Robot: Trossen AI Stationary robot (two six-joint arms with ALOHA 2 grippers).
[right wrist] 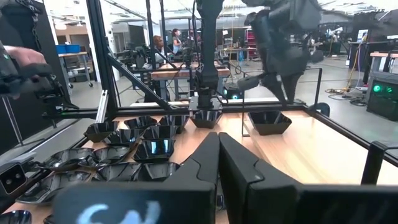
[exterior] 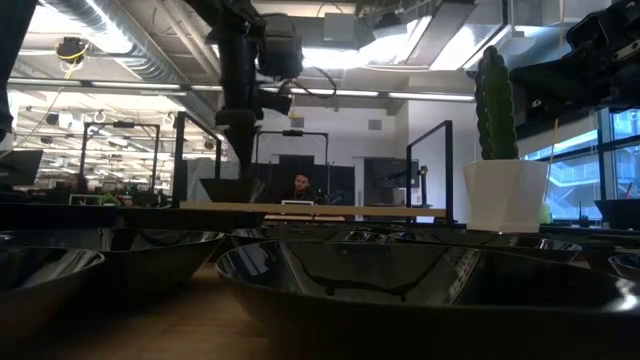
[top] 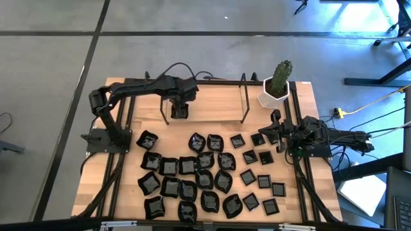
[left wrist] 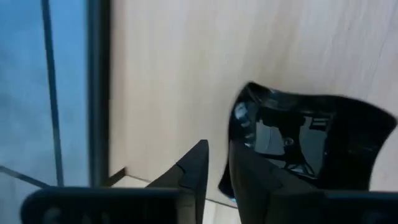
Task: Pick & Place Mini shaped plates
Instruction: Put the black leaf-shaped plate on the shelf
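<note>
High view: the left gripper (top: 179,110) is held at about 12 o'clock on the wooden table (top: 212,110), well apart from the main cluster, directly over one wavy-edged mini plate (top: 179,113). In the left wrist view that plate (left wrist: 311,140) lies flat on the wood with its rim between the fingers (left wrist: 194,168), which are slightly apart, not clamped; this is judged to be a release at the drop spot.

The remaining mini shaped plates (top: 205,176) are spread from centre to 6 o'clock: larger wavy dishes toward 7 o'clock, small flat squares toward 4 o'clock.

The right gripper (top: 282,136) is parked at 3 o'clock beside the squares, fingers (right wrist: 214,158) together, nothing held, apparently kept out of the working arm's way.

A white hexagonal pot with a cactus (top: 276,86) is set at 1 o'clock, clear of the plates.

Surface: pale wood top inside a black rail frame (top: 244,96). Room: grey floor, open workshop with benches; a seated person (exterior: 300,188) is seen beyond the table in the low view.
</note>
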